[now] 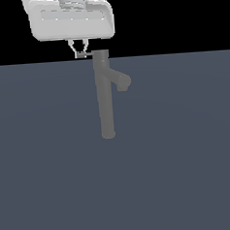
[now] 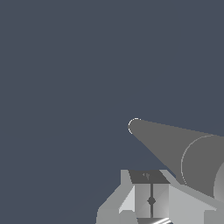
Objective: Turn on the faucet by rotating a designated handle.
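Handle first: the thin light silver rod [image 1: 83, 54] juts toward 9 o'clock from the top cap of the tall matte grey cylindrical faucet [image 1: 104, 96], which stands upright on the dark blue-grey table [image 1: 188, 155], its stubby spout angled toward 4 o'clock. You should expect the rod to be stiff, smooth and probably slippery; take it near its free end for leverage. Your white boxy gripper [image 1: 80, 53] hangs above, jaws nearly closed around the rod, apparently touching it.

The grey faucet [image 2: 175, 144] column tapers away over the dark floor [image 2: 65, 87], with the gripper [image 2: 151, 201] fingers pressed together beside it
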`<state>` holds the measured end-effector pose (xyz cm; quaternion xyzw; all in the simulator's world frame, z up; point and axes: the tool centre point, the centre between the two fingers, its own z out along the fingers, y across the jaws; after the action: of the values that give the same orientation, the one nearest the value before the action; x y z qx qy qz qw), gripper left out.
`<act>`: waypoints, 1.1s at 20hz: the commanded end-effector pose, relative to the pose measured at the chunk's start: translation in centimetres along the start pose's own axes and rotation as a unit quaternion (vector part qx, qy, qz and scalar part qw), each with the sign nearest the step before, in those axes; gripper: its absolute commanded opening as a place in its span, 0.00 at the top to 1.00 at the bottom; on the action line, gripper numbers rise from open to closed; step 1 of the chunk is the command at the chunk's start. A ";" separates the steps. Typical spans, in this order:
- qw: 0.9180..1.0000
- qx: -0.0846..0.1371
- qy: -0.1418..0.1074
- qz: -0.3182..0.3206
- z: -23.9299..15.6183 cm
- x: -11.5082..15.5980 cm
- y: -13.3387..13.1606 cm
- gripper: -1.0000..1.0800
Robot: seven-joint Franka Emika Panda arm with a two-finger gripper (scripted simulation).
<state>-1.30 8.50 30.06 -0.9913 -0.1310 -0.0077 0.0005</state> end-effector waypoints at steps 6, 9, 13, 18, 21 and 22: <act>1.000 0.000 -0.007 0.005 0.0 -3.1 1.4 1.00; 1.000 0.001 -0.007 0.005 -0.1 -4.2 1.8 1.00; 1.000 0.000 -0.003 -0.001 0.0 -3.6 2.3 1.00; 1.000 0.000 -0.006 0.003 -0.1 -5.1 5.3 1.00; 1.000 0.001 -0.008 0.005 -0.1 -5.6 6.5 1.00; 1.000 0.001 -0.002 -0.019 0.0 -4.3 3.5 1.00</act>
<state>-4.51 4.03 29.98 -0.9886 -0.1503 -0.0055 0.0013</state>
